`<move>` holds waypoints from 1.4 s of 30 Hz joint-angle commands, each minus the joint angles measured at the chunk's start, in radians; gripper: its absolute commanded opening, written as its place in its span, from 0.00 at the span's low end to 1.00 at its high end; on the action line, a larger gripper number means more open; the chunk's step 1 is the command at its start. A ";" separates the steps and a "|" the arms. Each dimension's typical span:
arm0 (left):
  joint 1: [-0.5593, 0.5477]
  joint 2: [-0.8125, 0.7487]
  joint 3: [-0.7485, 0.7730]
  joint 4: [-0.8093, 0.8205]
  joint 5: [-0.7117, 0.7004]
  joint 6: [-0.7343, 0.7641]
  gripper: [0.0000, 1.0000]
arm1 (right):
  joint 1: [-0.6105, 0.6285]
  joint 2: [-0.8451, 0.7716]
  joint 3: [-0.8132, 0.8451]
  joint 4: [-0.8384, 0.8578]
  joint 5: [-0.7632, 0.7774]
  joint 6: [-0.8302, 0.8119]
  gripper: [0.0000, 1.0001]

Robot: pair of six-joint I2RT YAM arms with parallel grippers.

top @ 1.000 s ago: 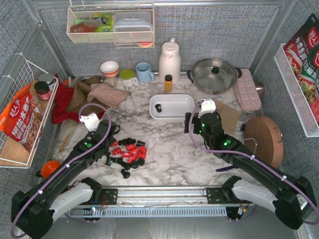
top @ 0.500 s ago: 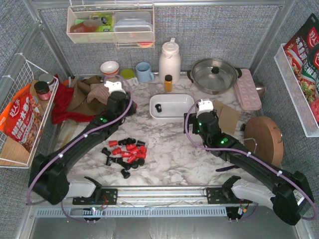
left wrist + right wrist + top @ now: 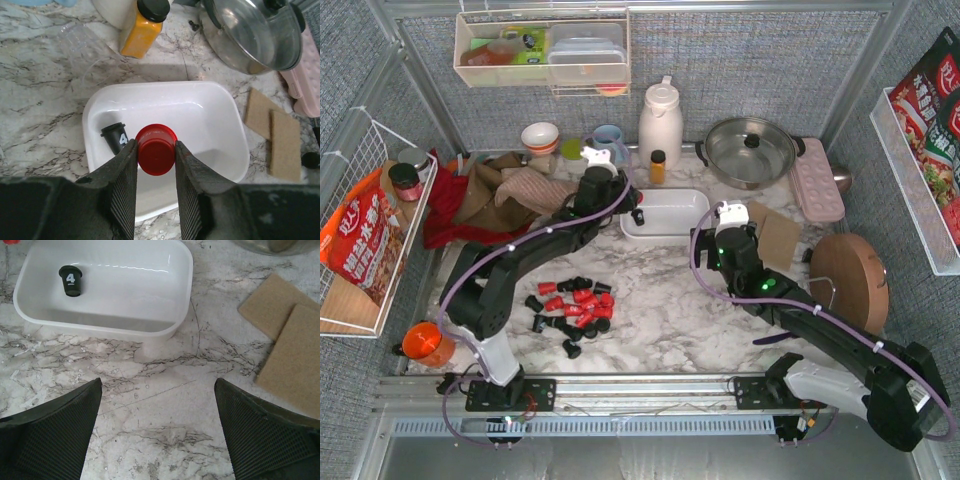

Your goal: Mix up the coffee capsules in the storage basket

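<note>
Red and black coffee capsules (image 3: pixel 572 305) lay in a loose heap on the marble table (image 3: pixel 670 300), nearest the arms' bases and in front of the left arm. Beyond the heap to the right, the right gripper (image 3: pixel 159 432) hung above bare marble just short of the storage basket (image 3: pixel 125 295), its jaws spread wide with nothing between them. Two tan square mats (image 3: pixel 285 335) lay side by side to its right. Farther on, the left gripper (image 3: pixel 155 157) hovered over the left half of the white basket, jaws clamped on a single red capsule (image 3: pixel 156 145). One black capsule (image 3: pixel 114 138), marked with a 4, sat on the basket floor near its left wall. Behind the basket stood an orange bottle (image 3: pixel 145 27), a white jug (image 3: pixel 660 120) and a lidded steel pot (image 3: pixel 750 150).
</note>
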State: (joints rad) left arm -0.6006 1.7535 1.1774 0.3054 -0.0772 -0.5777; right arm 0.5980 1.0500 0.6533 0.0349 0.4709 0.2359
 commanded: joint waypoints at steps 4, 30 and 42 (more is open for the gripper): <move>-0.022 0.072 0.048 -0.127 -0.106 -0.041 0.45 | 0.000 0.009 0.012 0.026 -0.005 0.017 0.99; -0.135 -0.541 -0.482 -0.290 -0.380 -0.134 0.58 | 0.151 0.219 0.086 0.157 -0.369 -0.072 0.95; -0.135 -1.019 -0.717 -0.593 -0.389 -0.236 0.59 | 0.427 0.508 0.235 0.182 -0.223 -0.017 0.85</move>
State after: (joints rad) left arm -0.7353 0.8112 0.4801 -0.1680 -0.4801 -0.7673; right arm 0.9836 1.5185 0.8623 0.1886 0.1631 0.2016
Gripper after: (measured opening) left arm 0.590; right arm 0.861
